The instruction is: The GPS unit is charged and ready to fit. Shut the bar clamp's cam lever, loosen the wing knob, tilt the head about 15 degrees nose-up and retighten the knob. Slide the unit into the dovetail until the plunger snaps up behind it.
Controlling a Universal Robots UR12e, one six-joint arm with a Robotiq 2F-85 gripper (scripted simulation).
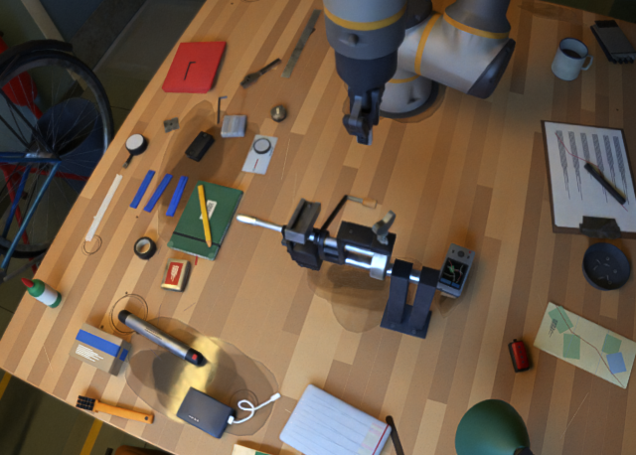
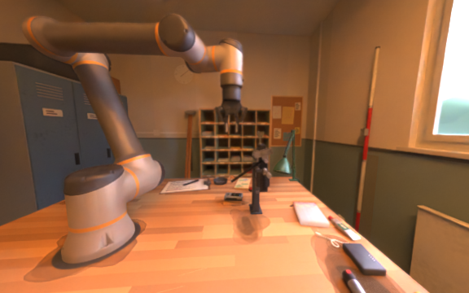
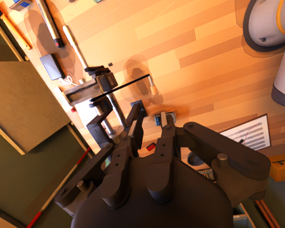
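The GPS unit (image 1: pixel 455 269) lies on the bench beside the foot of the black stand (image 1: pixel 408 299) that carries the handlebar, apart from the mount head (image 1: pixel 366 241). The bar clamp (image 1: pixel 302 235) sits on the bar to the left, and its thin black cam lever (image 1: pixel 354 202) with a tan tip sticks out toward the robot base. A grey wing knob (image 1: pixel 384 223) stands on top of the head. High above the lever hangs my gripper (image 1: pixel 362 130) (image 2: pixel 232 122) (image 3: pixel 150 124), partly open and empty.
A green notebook (image 1: pixel 206 218) with a yellow pencil lies left of the clamp. A clipboard (image 1: pixel 586 175), a dark dish (image 1: pixel 606 265) and a map (image 1: pixel 585 343) lie right of the stand. The arm's base (image 1: pixel 411 93) stands behind. A desk lamp (image 1: pixel 490 427) rises at the near edge.
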